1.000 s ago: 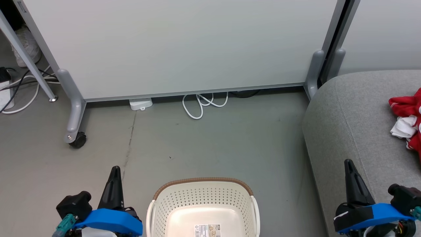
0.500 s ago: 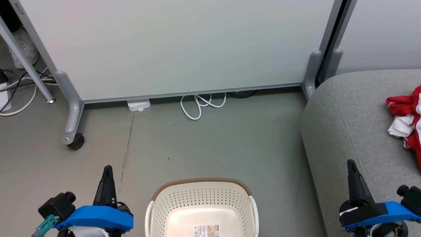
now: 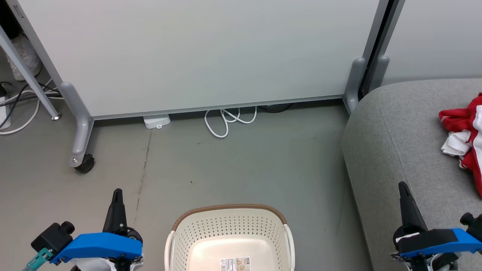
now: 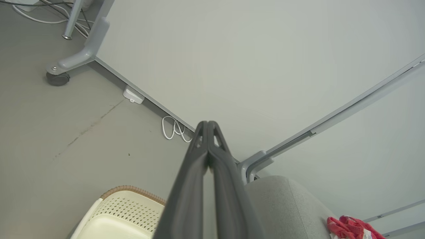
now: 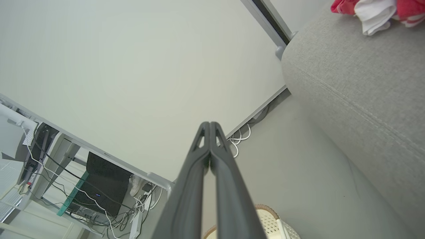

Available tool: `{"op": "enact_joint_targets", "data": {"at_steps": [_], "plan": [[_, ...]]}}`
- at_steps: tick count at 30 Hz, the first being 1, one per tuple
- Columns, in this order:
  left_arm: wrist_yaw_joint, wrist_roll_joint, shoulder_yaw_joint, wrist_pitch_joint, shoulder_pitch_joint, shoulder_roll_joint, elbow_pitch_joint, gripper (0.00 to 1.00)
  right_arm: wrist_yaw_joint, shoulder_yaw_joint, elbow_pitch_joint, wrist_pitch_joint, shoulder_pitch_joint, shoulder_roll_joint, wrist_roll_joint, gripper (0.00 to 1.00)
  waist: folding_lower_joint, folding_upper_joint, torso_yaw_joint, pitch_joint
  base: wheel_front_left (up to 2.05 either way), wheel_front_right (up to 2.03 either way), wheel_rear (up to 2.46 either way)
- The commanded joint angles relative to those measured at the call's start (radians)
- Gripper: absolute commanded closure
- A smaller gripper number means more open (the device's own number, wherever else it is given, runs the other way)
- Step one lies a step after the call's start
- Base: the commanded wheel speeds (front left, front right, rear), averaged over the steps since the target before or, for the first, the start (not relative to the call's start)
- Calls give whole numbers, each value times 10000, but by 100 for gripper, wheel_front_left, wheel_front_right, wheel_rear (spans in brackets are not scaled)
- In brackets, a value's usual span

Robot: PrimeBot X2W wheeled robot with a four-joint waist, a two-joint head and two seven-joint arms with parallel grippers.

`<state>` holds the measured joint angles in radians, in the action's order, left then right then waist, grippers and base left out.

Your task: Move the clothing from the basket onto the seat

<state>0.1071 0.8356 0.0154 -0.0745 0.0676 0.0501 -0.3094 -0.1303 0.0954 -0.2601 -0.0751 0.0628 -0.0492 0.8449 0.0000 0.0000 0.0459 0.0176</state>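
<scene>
The cream basket [image 3: 229,212] with its brown rim stands on the floor at the bottom centre, with no fabric in the part that shows. Red and white clothing [image 3: 465,137] lies bunched on the grey seat [image 3: 395,135] at the right edge. My left gripper [image 3: 117,192] hangs left of the basket, shut on nothing. My right gripper [image 3: 403,186] is over the seat's front edge, shut and empty. The left wrist view has the shut gripper [image 4: 208,123], the basket [image 4: 126,205], the seat [image 4: 285,205] and the clothing [image 4: 348,227]. The right wrist view shows its shut gripper [image 5: 210,124], the seat [image 5: 348,79] and the clothing [image 5: 375,10].
A pale wheeled partition [image 3: 196,52] stands behind, on a grey leg with a castor [image 3: 83,163]. A white cable loop [image 3: 226,122] and a small white box [image 3: 156,121] lie at its base. More cables [image 3: 15,109] lie far left. Bare grey floor [image 3: 244,165] stretches before the basket.
Both grippers have moved slightly outward in the head view, the left one farther. The scene has slid slightly left, so the camera has moved. Both stay shut.
</scene>
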Motion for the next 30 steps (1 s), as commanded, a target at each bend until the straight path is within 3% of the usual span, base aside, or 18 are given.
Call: {"op": "enact_joint_targets", "data": {"at_steps": [1,30], "plan": [[63,351,65,71,298,6,176,100,-4,28,157,71,274,-22,357,100,0,0,-9,-3,0,0,0],[162,3664,501,901,381,4,401,100,-5,106,168,904,403,-21,3636,100,0,0,-172,-55,0,0,0]]}}
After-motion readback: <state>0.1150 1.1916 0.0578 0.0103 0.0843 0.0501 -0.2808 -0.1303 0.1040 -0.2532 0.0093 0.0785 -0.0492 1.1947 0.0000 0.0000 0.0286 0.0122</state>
